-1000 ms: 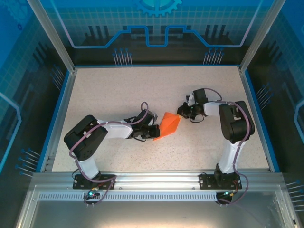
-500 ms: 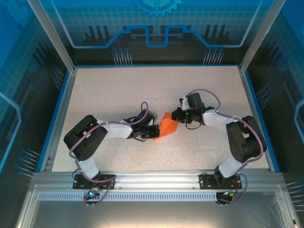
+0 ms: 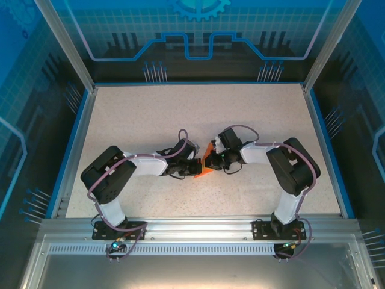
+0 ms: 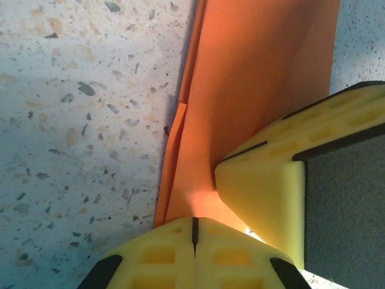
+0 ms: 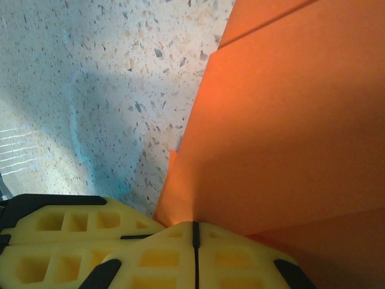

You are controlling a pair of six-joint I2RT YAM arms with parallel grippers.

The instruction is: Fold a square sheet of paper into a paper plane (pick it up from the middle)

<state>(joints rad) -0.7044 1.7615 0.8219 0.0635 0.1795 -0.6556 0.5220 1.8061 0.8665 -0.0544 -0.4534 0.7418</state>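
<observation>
The partly folded orange paper (image 3: 206, 169) (image 4: 252, 72) (image 5: 289, 120) lies on the speckled table (image 3: 150, 114), its layered edges showing. The left gripper (image 3: 195, 167) (image 4: 194, 232) meets the paper's left edge, fingers clenched together at its crease, with its arm stretched low from the left. The right gripper (image 3: 218, 159) (image 5: 194, 238) meets the paper's right side, also clenched tip to tip on the sheet, with its elbow bent out to the right. Whether either pinches a layer cannot be told.

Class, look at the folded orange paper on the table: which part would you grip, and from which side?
Grip the orange paper at its folded edge, where flaps lift off the table, coming in low from the side. It lies nearly flat, so a tool from above would probably find nothing to pinch.
</observation>
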